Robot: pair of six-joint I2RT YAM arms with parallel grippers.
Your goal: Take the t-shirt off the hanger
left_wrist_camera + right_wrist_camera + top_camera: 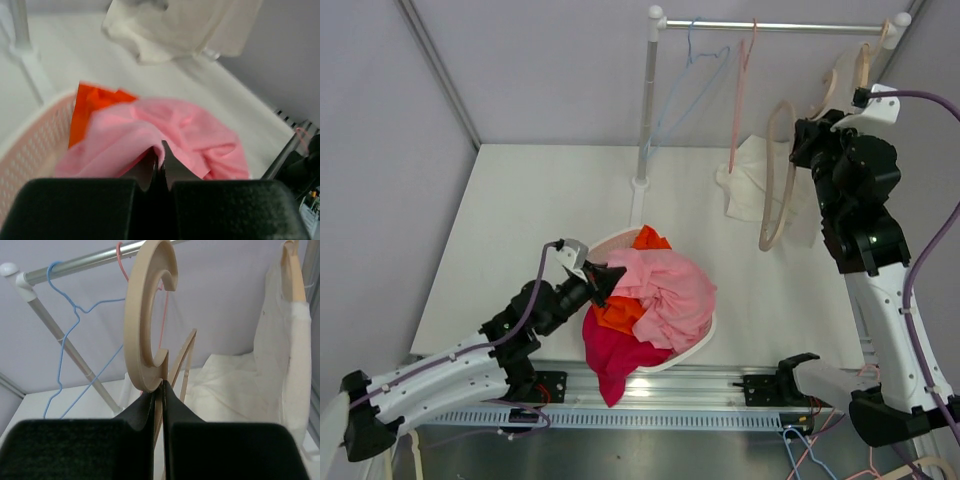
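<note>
Holds the beige wooden hanger (pixel 145 330) aloft in the clenched right gripper (pixel 161 390) beside the white t-shirt (pixel 748 190) trailing onto the white table (pixel 520 220), left gripper (pixel 160 165) stretched low, shut, perhaps pinching pink cloth (pixel 190 130).

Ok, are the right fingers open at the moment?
No, the right fingers are pinched shut on the wooden hanger, just below its hook.

Bright even light, soft shadows; left wrist view blurred, foreground defocused.
</note>
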